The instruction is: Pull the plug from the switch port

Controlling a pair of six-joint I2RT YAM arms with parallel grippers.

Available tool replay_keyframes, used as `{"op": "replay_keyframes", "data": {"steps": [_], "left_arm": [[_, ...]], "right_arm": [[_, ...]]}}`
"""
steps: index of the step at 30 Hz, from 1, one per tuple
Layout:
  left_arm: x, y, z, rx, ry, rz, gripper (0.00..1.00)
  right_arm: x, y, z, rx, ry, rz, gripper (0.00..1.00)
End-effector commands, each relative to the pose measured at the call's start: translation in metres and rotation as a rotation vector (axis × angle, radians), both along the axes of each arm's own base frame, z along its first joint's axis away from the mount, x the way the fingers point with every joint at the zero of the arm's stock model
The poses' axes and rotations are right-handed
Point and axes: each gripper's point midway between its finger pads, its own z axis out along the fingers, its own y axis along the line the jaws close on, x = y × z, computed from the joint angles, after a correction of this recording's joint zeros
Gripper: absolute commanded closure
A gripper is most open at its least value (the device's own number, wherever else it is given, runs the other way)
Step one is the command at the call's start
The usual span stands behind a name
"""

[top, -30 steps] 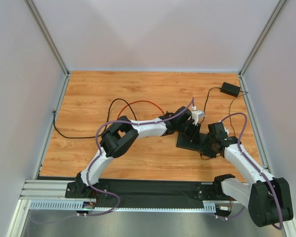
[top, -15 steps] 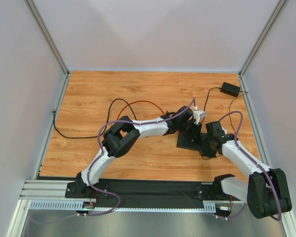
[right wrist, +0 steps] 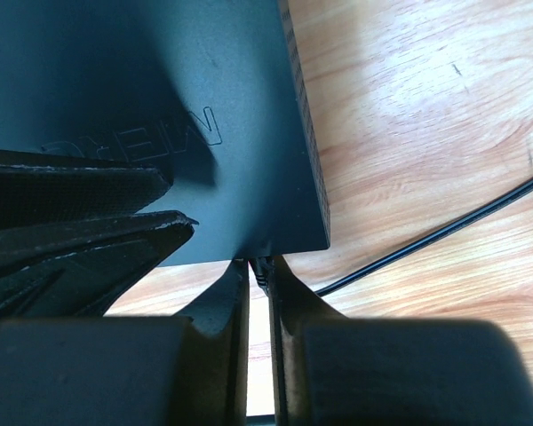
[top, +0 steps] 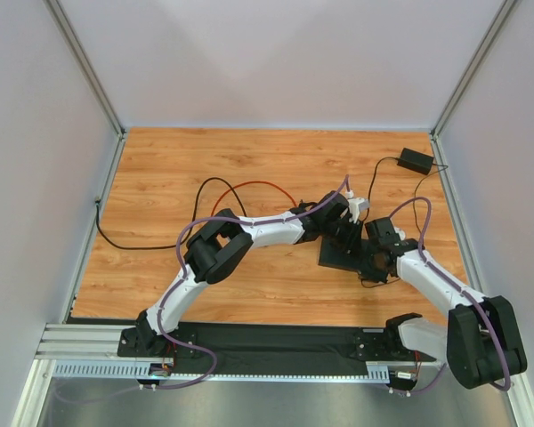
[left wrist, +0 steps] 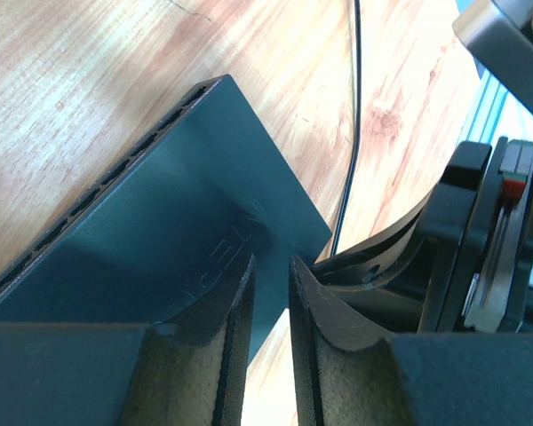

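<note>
The right tool [right wrist: 258, 275] is pinched on the plug [right wrist: 260, 269] at the box [right wrist: 151, 98] edge; the left tool [left wrist: 271, 293], nearly pressed together, rests on the box. Slippage is risked if the box lifts.

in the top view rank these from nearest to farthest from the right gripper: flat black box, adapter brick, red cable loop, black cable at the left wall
1. Flat black box, right at the right gripper.
2. Adapter brick, far right corner.
3. Red cable loop, left of centre.
4. Black cable, by the left wall.
</note>
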Motion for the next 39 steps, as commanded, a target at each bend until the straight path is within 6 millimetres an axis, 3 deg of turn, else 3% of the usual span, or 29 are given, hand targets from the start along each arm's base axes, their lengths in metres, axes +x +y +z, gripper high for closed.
{"op": "replay_keyframes", "data": {"steps": [1,9,13,18,34,39], "left_arm": [[-0.006,0.021,-0.045,0.148,0.059,0.058,0.7],[-0.005,0.022,-0.057,0.166,0.079,0.088,0.73],[-0.006,0.023,-0.061,0.174,0.101,0.107,0.89],[-0.005,0.026,-0.074,0.202,0.127,0.143,1.0],[0.004,0.035,-0.11,0.252,0.229,0.218,1.0],[0.007,0.038,-0.117,0.257,0.246,0.226,1.0]], "right_arm": [[0.01,0.002,0.001,-0.017,-0.026,-0.029,0.96],[0.005,0.001,0.0,-0.044,-0.012,-0.038,1.0],[0.0,0.005,-0.003,-0.019,0.016,-0.035,1.0],[-0.006,0.007,-0.008,-0.003,0.031,-0.033,1.0],[-0.029,0.0,-0.015,-0.018,0.076,-0.081,1.0],[-0.033,0.002,-0.008,-0.014,0.072,-0.095,1.0]]}}
